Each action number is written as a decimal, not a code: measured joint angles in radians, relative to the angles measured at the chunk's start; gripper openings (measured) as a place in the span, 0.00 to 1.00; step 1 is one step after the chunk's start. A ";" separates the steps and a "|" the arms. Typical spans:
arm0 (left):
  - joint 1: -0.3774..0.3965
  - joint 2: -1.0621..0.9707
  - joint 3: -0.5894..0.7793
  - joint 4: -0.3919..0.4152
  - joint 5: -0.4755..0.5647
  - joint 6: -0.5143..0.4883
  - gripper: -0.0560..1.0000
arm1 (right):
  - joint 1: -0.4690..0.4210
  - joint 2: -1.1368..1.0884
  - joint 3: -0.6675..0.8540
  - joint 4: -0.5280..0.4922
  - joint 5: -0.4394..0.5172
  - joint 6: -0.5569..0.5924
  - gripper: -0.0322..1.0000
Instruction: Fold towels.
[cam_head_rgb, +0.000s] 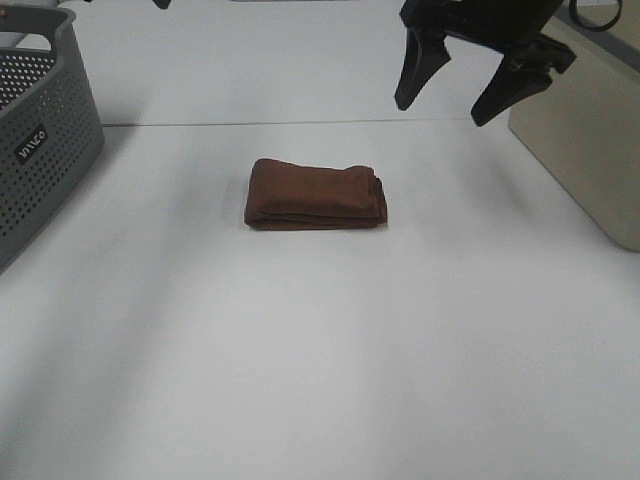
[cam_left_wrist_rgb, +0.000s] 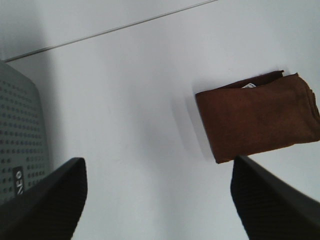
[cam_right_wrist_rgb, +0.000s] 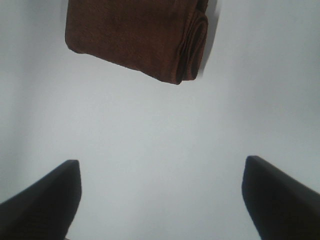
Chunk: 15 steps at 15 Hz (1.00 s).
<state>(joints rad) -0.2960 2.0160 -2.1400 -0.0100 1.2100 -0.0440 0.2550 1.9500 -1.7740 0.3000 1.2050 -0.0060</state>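
The dark reddish-brown towel (cam_head_rgb: 316, 195) lies folded into a small thick rectangle on the white table, near the middle. In the left wrist view the towel (cam_left_wrist_rgb: 257, 117) shows a small white tag (cam_left_wrist_rgb: 248, 85) at one edge. In the right wrist view the towel (cam_right_wrist_rgb: 135, 35) shows its stacked layers at one end. My right gripper (cam_head_rgb: 444, 108) hangs open and empty above the table, behind and to the right of the towel. It is also open in its own view (cam_right_wrist_rgb: 160, 200). My left gripper (cam_left_wrist_rgb: 160, 200) is open and empty, apart from the towel, near the basket.
A grey perforated basket (cam_head_rgb: 40, 150) stands at the table's left edge and also shows in the left wrist view (cam_left_wrist_rgb: 20, 135). A beige box (cam_head_rgb: 585, 140) stands at the right edge. A seam line (cam_head_rgb: 250, 122) crosses the table behind the towel.
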 joint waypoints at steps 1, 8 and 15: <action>-0.002 -0.062 0.065 0.010 0.000 0.000 0.76 | 0.000 -0.053 0.025 -0.016 0.000 0.006 0.83; -0.007 -0.652 0.794 0.023 -0.002 -0.016 0.76 | 0.000 -0.520 0.452 -0.119 0.004 0.006 0.83; -0.007 -1.457 1.408 0.017 -0.028 -0.019 0.76 | 0.000 -1.172 1.036 -0.182 -0.014 0.006 0.83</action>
<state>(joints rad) -0.3030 0.5590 -0.7320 0.0070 1.1820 -0.0630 0.2550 0.7780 -0.7380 0.1180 1.1910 0.0000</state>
